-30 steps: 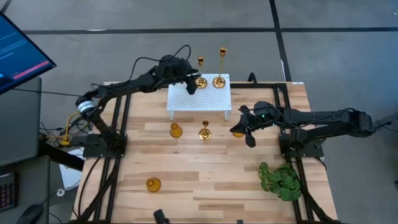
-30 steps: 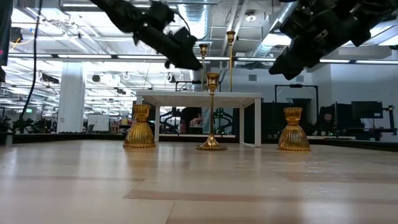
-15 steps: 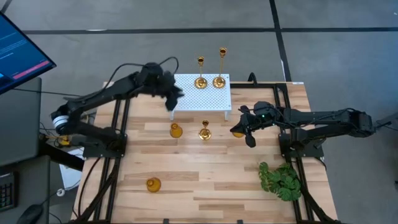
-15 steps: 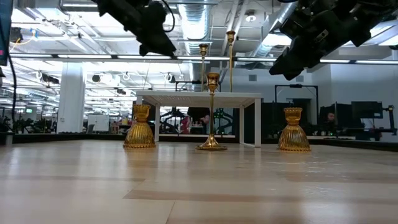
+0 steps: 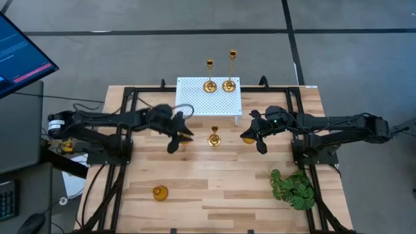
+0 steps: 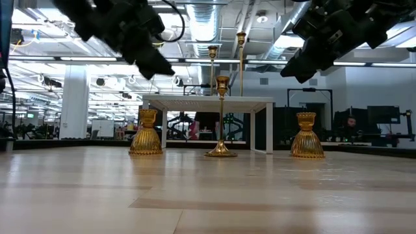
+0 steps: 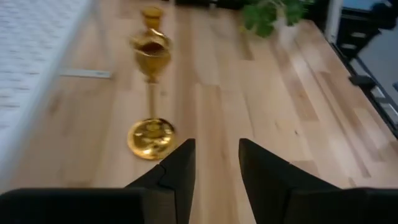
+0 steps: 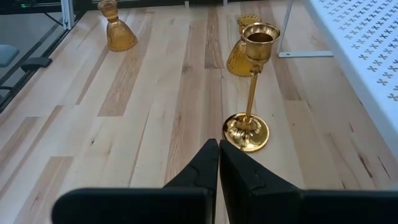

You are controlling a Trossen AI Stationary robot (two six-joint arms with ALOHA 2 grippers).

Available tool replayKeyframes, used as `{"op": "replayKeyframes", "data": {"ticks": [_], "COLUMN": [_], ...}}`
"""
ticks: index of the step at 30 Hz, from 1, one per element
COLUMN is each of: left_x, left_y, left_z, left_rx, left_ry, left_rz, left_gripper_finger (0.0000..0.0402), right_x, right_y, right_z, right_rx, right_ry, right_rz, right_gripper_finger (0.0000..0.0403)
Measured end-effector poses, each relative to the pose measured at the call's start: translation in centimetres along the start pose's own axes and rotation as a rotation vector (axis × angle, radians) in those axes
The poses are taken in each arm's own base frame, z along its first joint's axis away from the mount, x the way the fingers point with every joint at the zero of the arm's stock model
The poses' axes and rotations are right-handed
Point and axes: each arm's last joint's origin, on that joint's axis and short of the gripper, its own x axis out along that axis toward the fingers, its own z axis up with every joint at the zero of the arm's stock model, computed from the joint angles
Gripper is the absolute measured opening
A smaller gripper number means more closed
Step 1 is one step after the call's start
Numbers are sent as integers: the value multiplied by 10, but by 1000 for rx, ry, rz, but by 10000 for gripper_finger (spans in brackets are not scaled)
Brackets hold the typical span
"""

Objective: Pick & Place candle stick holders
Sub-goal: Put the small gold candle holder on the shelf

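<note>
Two tall slim gold stick holders (image 5: pixel 209 83) (image 5: pixel 229 82) stand on the white perforated stand (image 5: pixel 208 103). A short stick holder (image 5: pixel 214 138) stands on the table in front of it, between two squat amber holders (image 6: pixel 145 133) (image 6: pixel 305 136). A third squat holder (image 5: pixel 160 192) stands near the front left. My left gripper (image 5: pixel 178 138) is open and empty, above the left squat holder (image 5: pixel 186 136); the short stick (image 7: pixel 151 134) lies ahead of its fingers. My right gripper (image 5: pixel 257 135) is shut and empty, above the right squat holder (image 5: pixel 247 138).
A green leafy plant (image 5: pixel 294 188) lies at the front right of the table. Black rails (image 5: pixel 123 130) run along the table's left and right sides. A monitor (image 5: pixel 19 52) stands off the table at the far left.
My left gripper has drawn back from the tall sticks on the white stand toward the table's near edge and come lower, ending over the left squat holder. Both sticks stay standing on the stand.
</note>
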Motion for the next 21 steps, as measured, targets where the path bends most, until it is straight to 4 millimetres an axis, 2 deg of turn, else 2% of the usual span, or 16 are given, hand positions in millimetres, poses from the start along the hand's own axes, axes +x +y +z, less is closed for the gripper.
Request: {"op": "replayKeyframes", "data": {"ticks": [5,9,14,21], "left_x": [18,31,47,72], "left_y": [-11,-16,-27,-42], "left_z": [-17,-21,-30,-35], "left_rx": [36,60,94,151], "left_ry": [-46,-68,-7,-77], "left_rz": [-31,130,308,266], "left_gripper_finger": [121,121,121,121], "right_x": [0,0,0,0], "right_y": [0,0,0,0], "right_z": [0,0,0,0], "right_rx": [-1,-1,-1,-9], "right_ry": [-2,-2,-3,-3], "right_rz": [0,0,0,-1], "right_gripper_finger": [7,7,7,7]}}
